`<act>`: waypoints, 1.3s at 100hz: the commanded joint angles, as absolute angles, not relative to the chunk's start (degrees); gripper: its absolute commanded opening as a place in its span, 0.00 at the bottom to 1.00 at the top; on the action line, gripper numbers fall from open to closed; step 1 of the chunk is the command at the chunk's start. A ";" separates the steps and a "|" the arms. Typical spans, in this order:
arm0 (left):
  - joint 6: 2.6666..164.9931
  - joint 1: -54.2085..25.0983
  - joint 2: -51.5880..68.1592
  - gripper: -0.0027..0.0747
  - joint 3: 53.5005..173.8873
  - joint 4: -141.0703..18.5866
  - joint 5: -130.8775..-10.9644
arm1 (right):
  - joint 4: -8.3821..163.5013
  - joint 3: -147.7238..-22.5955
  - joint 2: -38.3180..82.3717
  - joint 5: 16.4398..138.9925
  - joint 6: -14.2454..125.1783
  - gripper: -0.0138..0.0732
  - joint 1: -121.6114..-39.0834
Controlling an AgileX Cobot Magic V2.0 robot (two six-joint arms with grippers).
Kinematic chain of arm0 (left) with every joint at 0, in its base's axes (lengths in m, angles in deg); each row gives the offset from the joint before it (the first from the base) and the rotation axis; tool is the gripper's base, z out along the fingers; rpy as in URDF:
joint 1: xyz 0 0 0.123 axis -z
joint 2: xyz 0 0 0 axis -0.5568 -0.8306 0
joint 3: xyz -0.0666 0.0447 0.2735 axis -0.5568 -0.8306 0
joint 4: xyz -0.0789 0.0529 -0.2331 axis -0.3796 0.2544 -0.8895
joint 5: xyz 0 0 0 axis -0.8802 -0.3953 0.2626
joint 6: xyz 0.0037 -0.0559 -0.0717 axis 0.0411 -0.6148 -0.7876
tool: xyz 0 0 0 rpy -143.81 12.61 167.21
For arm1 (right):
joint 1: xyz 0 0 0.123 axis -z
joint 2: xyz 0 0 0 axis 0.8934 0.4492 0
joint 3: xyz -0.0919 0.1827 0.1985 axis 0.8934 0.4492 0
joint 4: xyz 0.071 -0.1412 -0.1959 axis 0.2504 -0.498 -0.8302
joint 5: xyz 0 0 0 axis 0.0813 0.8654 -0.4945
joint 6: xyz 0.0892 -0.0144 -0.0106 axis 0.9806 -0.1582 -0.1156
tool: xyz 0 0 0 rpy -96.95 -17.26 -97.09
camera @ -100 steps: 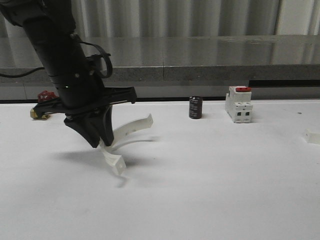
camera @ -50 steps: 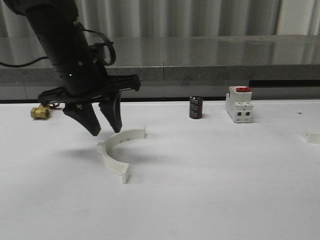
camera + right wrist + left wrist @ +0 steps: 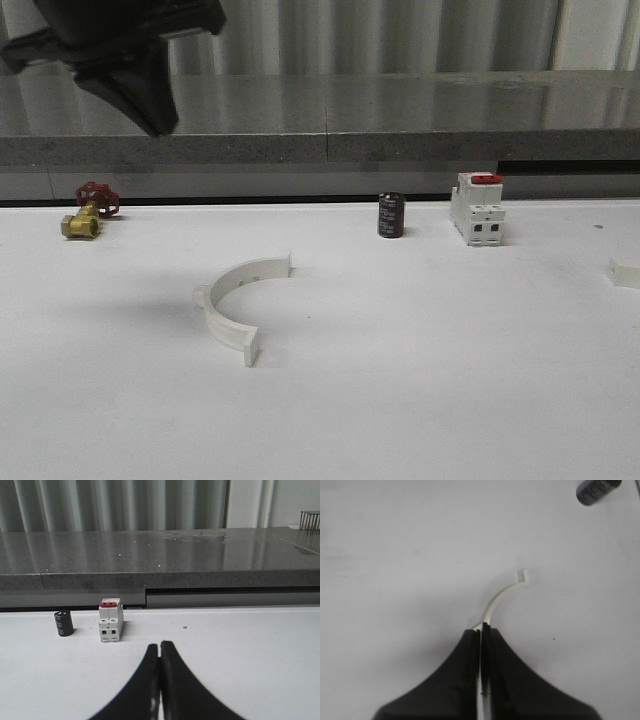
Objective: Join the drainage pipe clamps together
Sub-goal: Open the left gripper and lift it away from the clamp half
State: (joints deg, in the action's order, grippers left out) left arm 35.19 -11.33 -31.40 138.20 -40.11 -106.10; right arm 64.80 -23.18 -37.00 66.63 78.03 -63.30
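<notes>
One white half-ring drainage pipe clamp lies flat on the white table, left of centre, its open side facing right. My left gripper hangs high above it at the upper left, shut, with nothing in it. In the left wrist view the left gripper has its tips pressed together, and the clamp's arc shows far below, just past them. A small white plastic piece sits at the table's right edge, mostly cut off. My right gripper is shut and empty, high over the table.
A brass valve with a red handle sits at the back left. A black cylinder and a white switch block with a red top stand at the back, right of centre. A grey ledge runs behind the table.
The left gripper let go of the clamp, which dropped flat on the table. The gripper then rose to the upper left and shut.
</notes>
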 commanded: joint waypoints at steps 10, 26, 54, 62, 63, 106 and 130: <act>37.03 -17.95 -22.14 0.01 135.83 -39.73 -104.97 | 64.58 -24.13 -38.06 62.23 77.52 0.08 -63.02; 37.68 -25.35 -14.30 0.01 129.23 -39.35 -104.60 | 64.58 -24.13 -38.06 62.23 77.52 0.08 -63.02; 38.45 -36.50 3.90 0.01 114.34 -37.78 -98.50 | 64.58 -24.13 -38.06 62.08 77.52 0.08 -63.02; 38.45 -38.32 9.82 0.01 109.83 -36.76 -96.95 | 64.58 -24.13 -38.06 62.08 77.52 0.08 -63.02; 38.45 -38.35 10.31 0.01 109.46 -36.64 -96.67 | 64.58 -24.13 -38.06 62.08 77.52 0.08 -63.02; 38.48 -38.73 37.80 0.01 87.35 -34.52 -84.56 | 64.58 -24.13 -38.06 60.68 77.52 0.08 -63.02; 38.48 -38.73 48.90 0.01 79.61 -34.52 -82.54 | 64.58 -24.36 -38.06 61.49 77.52 0.08 -63.02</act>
State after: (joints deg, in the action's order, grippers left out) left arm 38.47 -38.66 46.64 79.76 -34.62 -87.33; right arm 64.80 -23.18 -37.00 65.66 78.03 -63.30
